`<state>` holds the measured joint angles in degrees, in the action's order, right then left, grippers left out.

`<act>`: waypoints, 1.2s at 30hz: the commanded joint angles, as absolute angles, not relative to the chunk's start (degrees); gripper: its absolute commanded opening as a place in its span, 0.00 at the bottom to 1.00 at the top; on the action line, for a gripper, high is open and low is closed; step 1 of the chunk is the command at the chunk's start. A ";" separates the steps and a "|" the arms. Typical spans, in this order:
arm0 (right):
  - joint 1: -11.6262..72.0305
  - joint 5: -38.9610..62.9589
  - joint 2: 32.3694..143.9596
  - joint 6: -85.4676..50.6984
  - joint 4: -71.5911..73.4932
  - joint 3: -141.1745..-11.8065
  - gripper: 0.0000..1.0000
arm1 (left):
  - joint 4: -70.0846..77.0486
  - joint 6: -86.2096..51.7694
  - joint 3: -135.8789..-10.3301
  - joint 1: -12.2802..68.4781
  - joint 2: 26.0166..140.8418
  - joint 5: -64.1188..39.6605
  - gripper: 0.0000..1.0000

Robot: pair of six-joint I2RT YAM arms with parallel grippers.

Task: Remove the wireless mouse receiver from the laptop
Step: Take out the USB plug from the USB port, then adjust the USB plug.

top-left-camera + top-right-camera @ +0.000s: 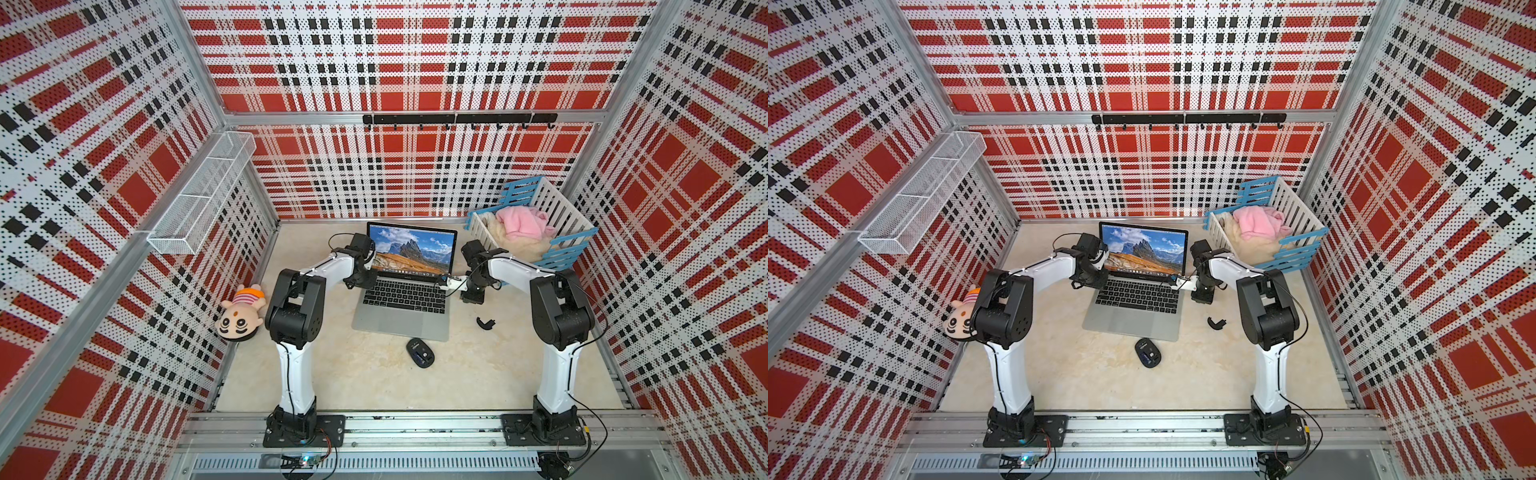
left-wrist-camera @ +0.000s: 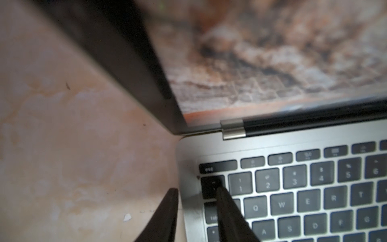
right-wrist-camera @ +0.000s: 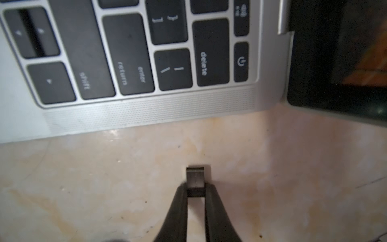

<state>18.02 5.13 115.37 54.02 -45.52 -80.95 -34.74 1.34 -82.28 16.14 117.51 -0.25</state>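
Now, right claw pinching wireless mouse receiver (clear of laptop), left claw — narrowly parted

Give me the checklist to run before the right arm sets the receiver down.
1. Wireless mouse receiver out of the laptop: ok, it sits apart from the laptop's side edge.
2. Right gripper hold: ok, shut on the receiver at the fingertips.
3. Table below the receiver bare: ok.
4. Left gripper clear of the laptop: not ok. Its jaws are apart, with one finger over the corner keys and the other beside the edge.
5. Mouse and mouse cover out of the way: ok, both lie nearer the robot's base.
6. Receiver undamaged: cannot tell, too blurred.
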 commanded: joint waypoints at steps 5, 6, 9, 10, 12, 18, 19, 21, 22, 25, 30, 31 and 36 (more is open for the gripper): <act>17.23 10.98 107.70 51.18 -45.53 -76.19 0.17 | -39.90 -0.23 -77.34 14.82 112.93 -5.68 0.43; 17.29 11.59 106.86 50.91 -45.41 -75.91 0.17 | -39.54 -0.59 -76.94 14.60 111.73 -6.35 0.44; 17.56 14.08 103.77 50.10 -45.10 -74.93 0.17 | -38.06 -1.85 -74.81 12.46 107.25 -8.46 0.45; 17.89 14.77 102.67 49.85 -44.73 -74.62 0.17 | -37.30 -2.39 -73.99 11.97 105.29 -9.80 0.45; 18.91 16.34 100.76 49.70 -44.15 -74.28 0.18 | -35.41 -3.82 -72.50 10.72 101.59 -13.69 0.45; 22.36 23.07 96.12 48.02 -42.61 -74.78 0.18 | -22.49 -12.72 -64.56 8.04 90.61 -32.91 0.47; 23.28 23.72 95.26 47.82 -42.12 -74.63 0.18 | -19.83 -14.47 -63.02 8.30 89.60 -36.19 0.47; 25.22 24.50 93.84 47.36 -41.23 -74.24 0.18 | -13.17 -18.94 -59.34 9.19 87.73 -42.51 0.47; 26.15 25.13 93.28 47.29 -41.15 -74.18 0.18 | -8.98 -21.98 -57.27 10.05 86.89 -44.97 0.48; 28.91 25.67 91.92 46.54 -40.15 -73.85 0.18 | -0.80 -28.34 -53.69 13.61 86.52 -48.79 0.50; 32.04 24.24 91.41 46.40 -40.46 -74.91 0.18 | 4.36 -32.56 -54.13 20.55 88.76 -50.31 0.50; 32.31 24.04 91.36 46.49 -40.67 -75.25 0.18 | 5.14 -33.24 -54.35 21.07 89.13 -50.30 0.50; 32.96 23.85 90.75 46.41 -40.34 -75.46 0.18 | 6.01 -34.00 -56.16 23.22 91.59 -51.06 0.48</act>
